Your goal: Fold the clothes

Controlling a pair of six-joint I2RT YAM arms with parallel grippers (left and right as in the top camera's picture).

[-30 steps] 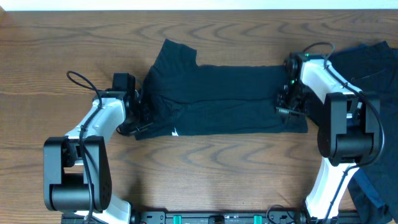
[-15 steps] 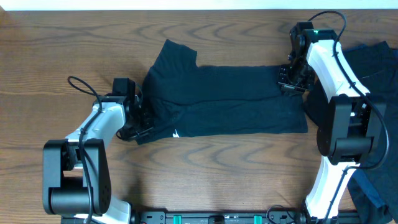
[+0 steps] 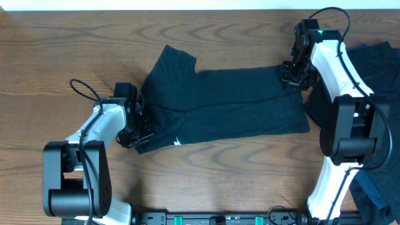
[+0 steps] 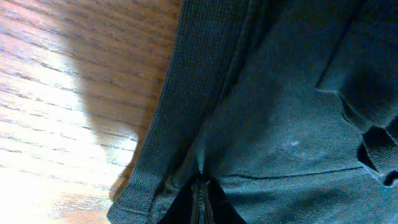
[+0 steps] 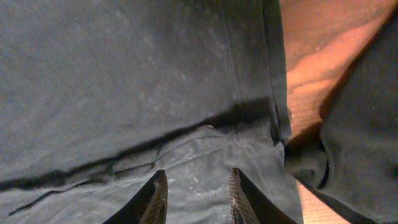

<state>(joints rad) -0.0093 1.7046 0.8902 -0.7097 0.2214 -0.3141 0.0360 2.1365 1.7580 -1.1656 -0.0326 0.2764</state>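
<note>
t-shirt [image 3: 225, 103]: dark, long axis left to right, sleeve pointing to the far side. left gripper [image 3: 139, 132]: clamped on its left end. right gripper [image 3: 292, 78]: fingers apart at right end.

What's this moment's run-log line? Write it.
left gripper: shut on T-shirt edge | right gripper: open above T-shirt's other end | other dark garments: heaped at far right
</note>
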